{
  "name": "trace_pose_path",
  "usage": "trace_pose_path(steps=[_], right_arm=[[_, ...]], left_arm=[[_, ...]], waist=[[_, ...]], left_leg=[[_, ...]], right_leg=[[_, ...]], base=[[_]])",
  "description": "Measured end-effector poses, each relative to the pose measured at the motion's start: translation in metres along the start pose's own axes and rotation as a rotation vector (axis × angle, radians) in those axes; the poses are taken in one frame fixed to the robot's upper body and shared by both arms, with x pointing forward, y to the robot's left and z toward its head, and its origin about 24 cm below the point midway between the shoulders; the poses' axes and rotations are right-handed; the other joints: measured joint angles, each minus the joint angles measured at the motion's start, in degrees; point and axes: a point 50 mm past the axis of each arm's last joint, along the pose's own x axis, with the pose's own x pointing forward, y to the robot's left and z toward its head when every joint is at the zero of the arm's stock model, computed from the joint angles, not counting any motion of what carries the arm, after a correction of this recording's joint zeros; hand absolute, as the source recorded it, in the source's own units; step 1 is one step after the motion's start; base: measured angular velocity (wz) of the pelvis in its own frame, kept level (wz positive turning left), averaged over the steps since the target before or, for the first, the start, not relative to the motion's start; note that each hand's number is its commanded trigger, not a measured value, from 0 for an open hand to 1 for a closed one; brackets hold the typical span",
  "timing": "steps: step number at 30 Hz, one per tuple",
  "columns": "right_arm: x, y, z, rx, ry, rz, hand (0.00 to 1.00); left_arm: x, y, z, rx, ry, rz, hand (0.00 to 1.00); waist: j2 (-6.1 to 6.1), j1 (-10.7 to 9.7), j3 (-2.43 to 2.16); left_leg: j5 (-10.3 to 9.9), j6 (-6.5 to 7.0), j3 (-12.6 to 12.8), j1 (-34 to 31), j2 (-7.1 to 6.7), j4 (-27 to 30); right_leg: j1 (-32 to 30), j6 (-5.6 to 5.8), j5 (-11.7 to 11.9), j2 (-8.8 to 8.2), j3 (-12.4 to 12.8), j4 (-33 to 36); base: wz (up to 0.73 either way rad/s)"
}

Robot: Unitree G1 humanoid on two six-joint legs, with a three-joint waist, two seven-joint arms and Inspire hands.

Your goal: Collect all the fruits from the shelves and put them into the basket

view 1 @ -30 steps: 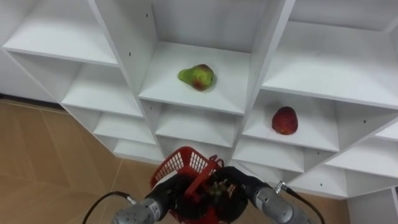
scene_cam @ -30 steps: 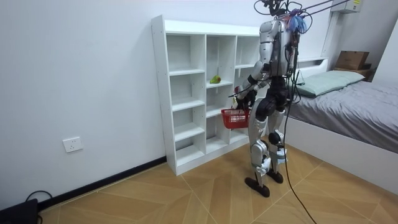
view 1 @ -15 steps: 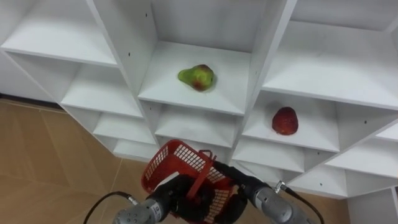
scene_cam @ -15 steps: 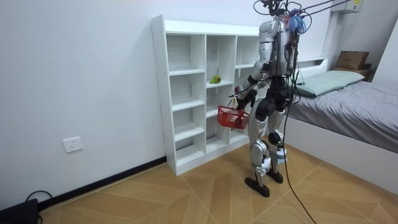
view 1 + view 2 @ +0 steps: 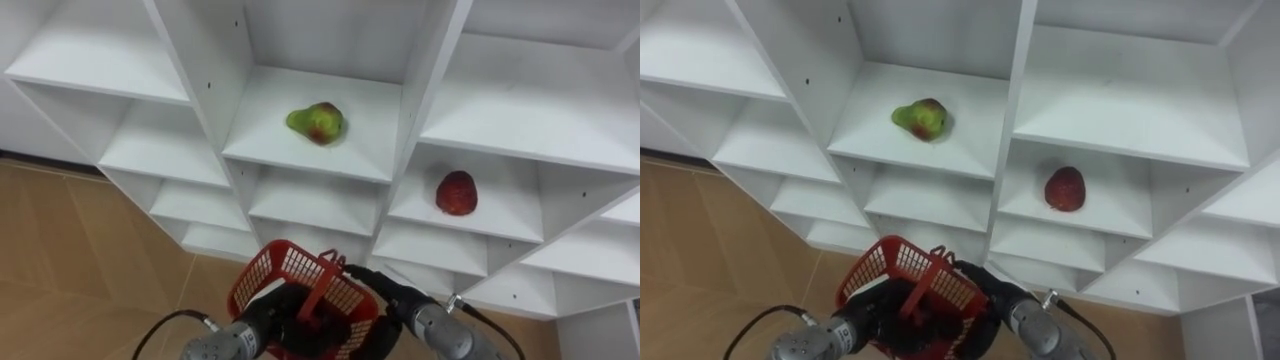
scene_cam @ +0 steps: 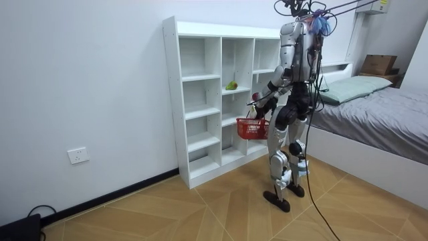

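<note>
A green-red pear (image 5: 317, 122) lies on a middle shelf of the white closet (image 5: 200, 70). A red fruit (image 5: 456, 192) sits one shelf lower, in the column to its right. Low in front of me hangs a red mesh basket (image 5: 268, 268), with its open side up. My left hand (image 5: 268, 318) shows dark through the mesh beside the basket's upright red handle (image 5: 321, 289) and seems curled on it. My right hand (image 5: 388, 296) is against the basket's right side, its fingers wide open. In the room view I stand upright facing the closet (image 6: 194, 87), basket (image 6: 252, 128) at hip height.
Bare shelves surround the two fruits. Wooden floor (image 5: 70, 250) lies to my left below the closet. Behind me in the room view are a bed (image 6: 374, 100) and a cardboard box (image 6: 378, 64).
The basket swung up and tipped to my left half a second ago, then settled back closer to level. The fruits on the shelves have not moved.
</note>
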Motion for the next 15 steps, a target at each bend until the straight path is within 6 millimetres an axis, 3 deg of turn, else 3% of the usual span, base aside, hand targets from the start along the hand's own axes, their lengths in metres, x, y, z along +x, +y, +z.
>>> trace_pose_path(steps=[7,13,15], right_arm=[[-0.007,-0.007,0.022,-0.070,-0.111,-0.007,0.00],[-0.013,-0.008,0.034,-0.105,-0.159,-0.001,0.00],[-0.015,-0.007,0.036,-0.107,-0.163,0.022,0.00]], left_arm=[[-0.005,0.006,-0.008,-0.046,0.011,0.057,1.00],[-0.008,0.015,-0.010,-0.069,0.012,0.108,1.00],[-0.011,0.020,-0.016,-0.085,0.032,0.129,1.00]], waist=[[-0.38,0.42,0.00],[-1.94,1.55,-0.14],[-2.89,1.87,-0.52]], left_leg=[[0.01,-0.02,-0.20,0.79,0.06,-0.16],[0.01,-0.03,-0.15,2.04,0.06,-0.35],[0.06,-0.10,-0.12,2.64,0.07,-1.16]], right_leg=[[0.79,-0.01,0.00,0.12,0.10,-0.09],[1.97,-0.01,0.00,0.15,0.02,-0.13],[2.36,-0.01,0.00,0.19,0.18,-0.11]], base=[[0.00],[0.00],[-0.02]])
